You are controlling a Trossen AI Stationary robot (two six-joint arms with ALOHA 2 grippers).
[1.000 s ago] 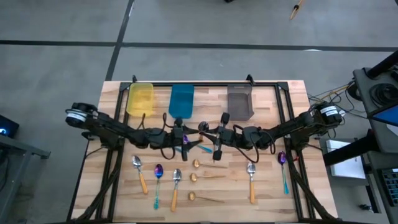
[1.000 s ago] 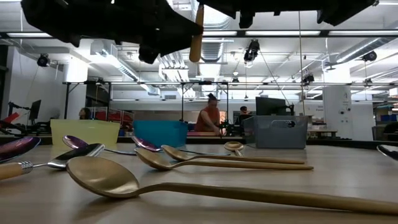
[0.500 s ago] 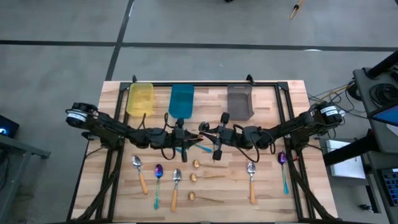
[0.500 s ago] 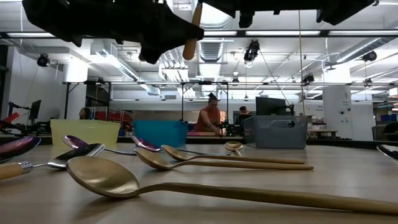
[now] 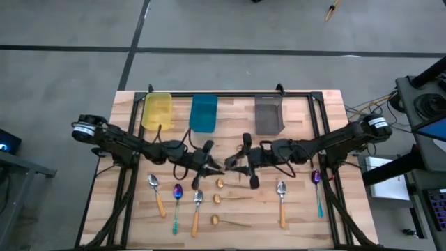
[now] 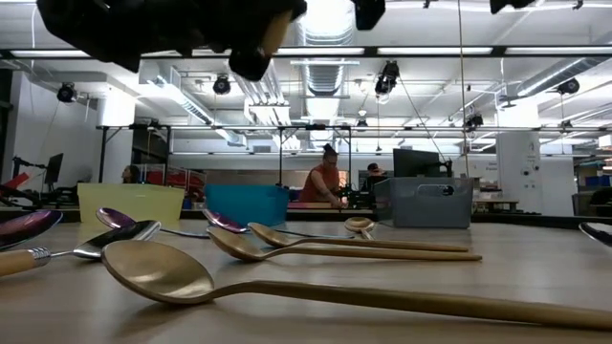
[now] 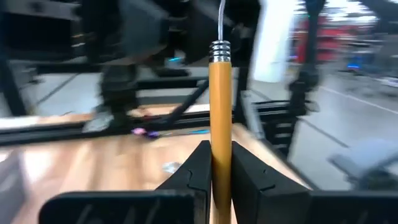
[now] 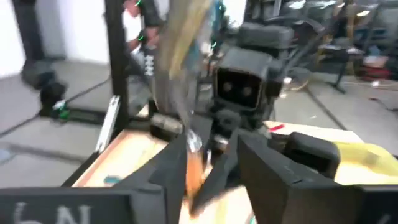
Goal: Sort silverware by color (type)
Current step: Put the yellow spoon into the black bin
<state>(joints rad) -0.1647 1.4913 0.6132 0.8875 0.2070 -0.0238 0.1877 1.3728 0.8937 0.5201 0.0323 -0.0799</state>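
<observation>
Clamping the smooth orange handle of a silver spoon [image 7: 220,106], the left gripper [image 7: 219,163] has its fingers shut on it above mid-table, facing the right gripper [image 5: 242,164], whose fingers are partly open. I judge these spoons light, rigid and slippery (thin metal), best pinched mid-handle. The remaining spoons lie on the wooden table [image 5: 300,209] in front of the arms, including 4 all-gold spoons [image 5: 224,199]. Lettering with a readable N shows on the right gripper.
</observation>
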